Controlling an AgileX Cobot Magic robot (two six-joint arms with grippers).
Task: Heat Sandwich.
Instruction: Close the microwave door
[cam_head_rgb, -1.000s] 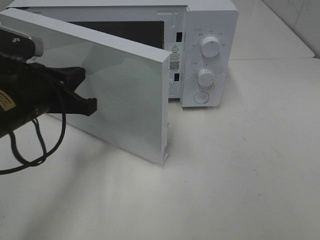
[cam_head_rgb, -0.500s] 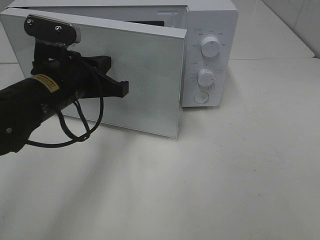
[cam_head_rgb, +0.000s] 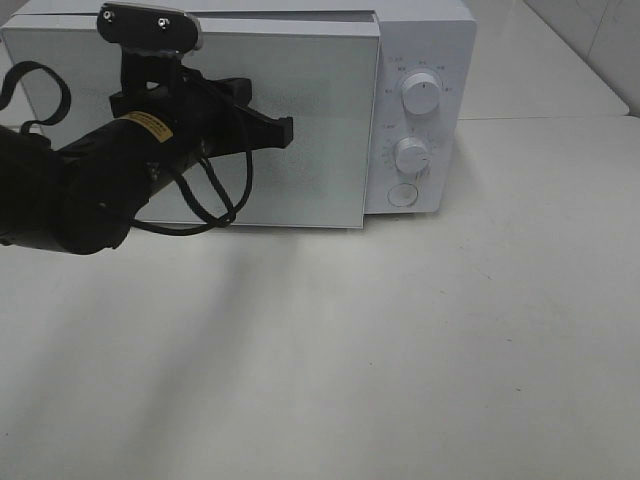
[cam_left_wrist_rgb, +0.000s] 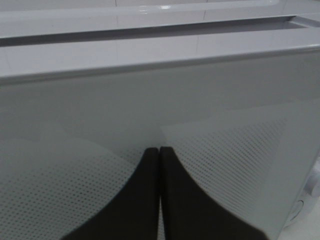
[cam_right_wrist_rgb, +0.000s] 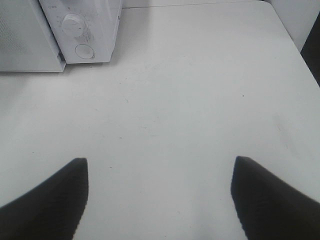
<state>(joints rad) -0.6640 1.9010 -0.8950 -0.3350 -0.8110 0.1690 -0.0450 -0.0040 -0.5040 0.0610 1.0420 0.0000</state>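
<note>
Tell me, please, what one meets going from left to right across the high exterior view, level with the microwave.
The left gripper → microwave control panel → table. The microwave door is left out: the gripper lies across it.

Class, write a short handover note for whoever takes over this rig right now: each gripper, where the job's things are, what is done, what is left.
Left gripper: jaws shut, tips against the microwave door.
Right gripper: open, holding nothing, above the table.
Sandwich: not in view; possibly behind the door, unconfirmed.
Done: the door looks closed or nearly so; whether it has latched is unclear.
Left: confirm the door is shut, then set the dials to heat.
</note>
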